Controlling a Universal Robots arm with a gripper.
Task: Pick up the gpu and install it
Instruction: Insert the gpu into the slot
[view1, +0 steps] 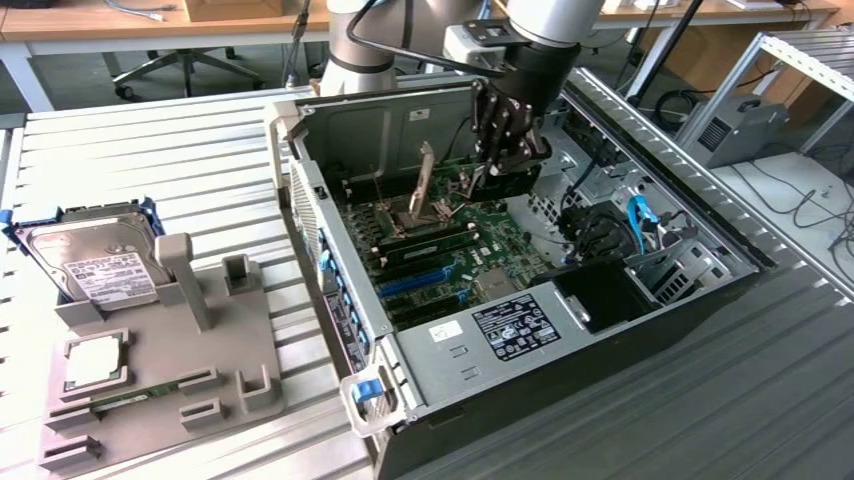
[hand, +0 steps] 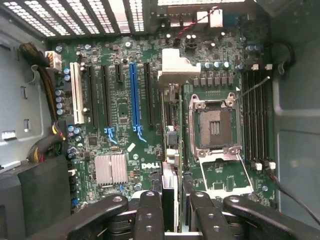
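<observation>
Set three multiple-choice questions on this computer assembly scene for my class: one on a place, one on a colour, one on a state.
1. Where does the hard drive stand?
A) on a chair
B) on the grey fixture
C) in the pincer

2. What colour is the long slot between black ones on the motherboard?
A) red
B) blue
C) yellow

3. What is the state of the gpu?
A) held in the pincer inside the computer case
B) lying on the fixture
C) lying flat on the table

Answers:
1 B: the drive in its blue frame stands on the fixture at the exterior view's left.
2 B: the wrist view shows one blue slot.
3 A: the pincer grips the card edge-on over the board.
</observation>
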